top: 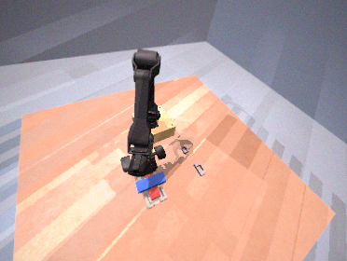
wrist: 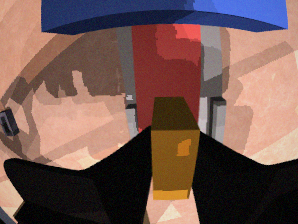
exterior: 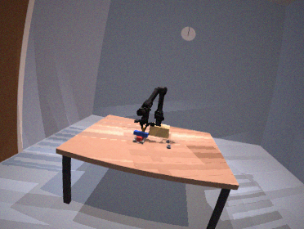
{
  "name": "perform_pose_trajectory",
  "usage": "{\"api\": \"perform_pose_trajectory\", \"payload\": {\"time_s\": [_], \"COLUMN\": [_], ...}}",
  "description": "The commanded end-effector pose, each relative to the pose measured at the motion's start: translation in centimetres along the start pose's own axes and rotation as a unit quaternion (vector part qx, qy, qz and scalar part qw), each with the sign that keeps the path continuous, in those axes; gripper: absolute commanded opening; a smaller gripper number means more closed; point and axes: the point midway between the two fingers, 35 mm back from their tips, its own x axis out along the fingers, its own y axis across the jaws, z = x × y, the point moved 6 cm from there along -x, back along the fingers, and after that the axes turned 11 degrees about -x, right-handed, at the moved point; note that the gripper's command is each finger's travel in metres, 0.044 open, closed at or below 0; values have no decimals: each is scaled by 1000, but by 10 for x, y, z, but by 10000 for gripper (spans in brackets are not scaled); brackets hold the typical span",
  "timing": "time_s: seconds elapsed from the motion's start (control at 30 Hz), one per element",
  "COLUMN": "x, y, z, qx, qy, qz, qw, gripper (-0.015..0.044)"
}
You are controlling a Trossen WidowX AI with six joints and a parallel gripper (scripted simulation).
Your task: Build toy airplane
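Observation:
The red fuselage (top: 154,193) (exterior: 139,139) (wrist: 165,65) lies lengthwise in the grey cradle (top: 156,204) (wrist: 211,60). The blue wing (top: 150,182) (exterior: 140,133) (wrist: 165,17) lies crosswise on top of the fuselage; its tab is hidden. My gripper (wrist: 169,132) is shut on the orange-yellow tail fin (wrist: 175,162) (exterior: 143,128) and holds it upright over the tail end of the fuselage. The fin and my fingers hide the tail socket, and I cannot tell whether the fin touches the fuselage. In the top view the arm covers the fin.
A pale yellow block (top: 164,133) (exterior: 159,131) stands behind the cradle, close to the arm. Two small dark grey pieces lie to the right of the cradle in the top view, a ring-like one (top: 200,169) and a smaller one (top: 185,149).

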Motion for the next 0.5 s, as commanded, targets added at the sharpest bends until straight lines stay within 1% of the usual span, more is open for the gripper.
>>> {"api": "perform_pose_trajectory", "payload": {"time_s": [0.0,0.2,0.4,0.47], "x": [0,0,0,-12], "y": [0,0,0,-1], "z": [0,0,0,2], "qx": [0,0,0,0], "qy": [0,0,0,0], "qz": [0,0,0,-1], "qw": [1000,1000,1000,1000], "gripper": [105,260,260,260]}}
